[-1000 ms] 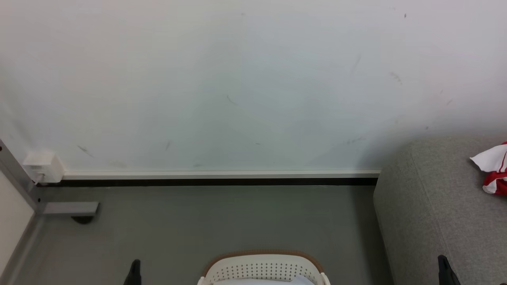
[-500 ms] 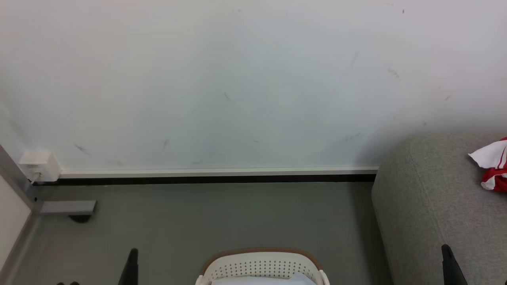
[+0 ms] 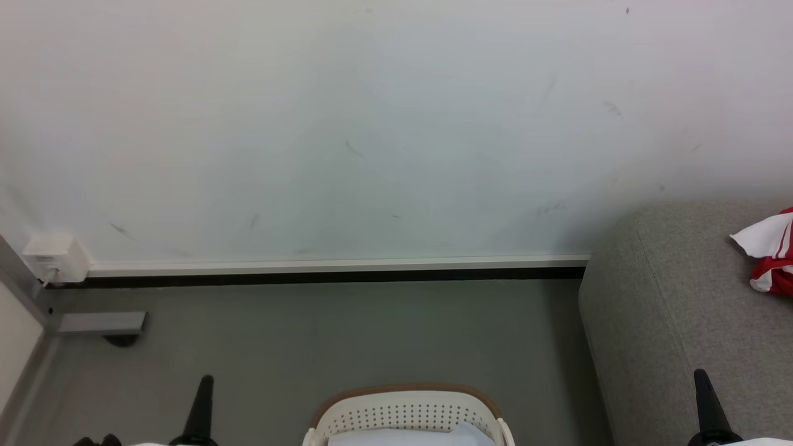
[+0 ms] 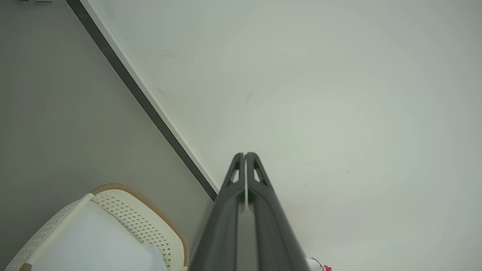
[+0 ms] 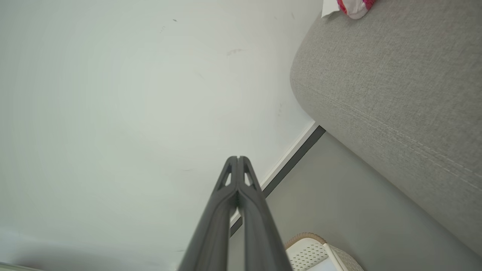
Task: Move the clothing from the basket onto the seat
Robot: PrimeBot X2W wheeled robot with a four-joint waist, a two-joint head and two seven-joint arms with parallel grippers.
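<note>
Left tool (image 3: 205, 380) and right tool (image 3: 700, 374) pinched together, empty; basket (image 3: 403, 414) and clothing (image 3: 768, 244) cut off at frame edges.

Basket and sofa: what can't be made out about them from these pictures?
- The basket: cut off by the head view's bottom edge; something pale lies inside, and what it is cannot be told.
- The clothing on the seat: cut off by the head view's right edge; its full shape and any numerals are hidden.
</note>
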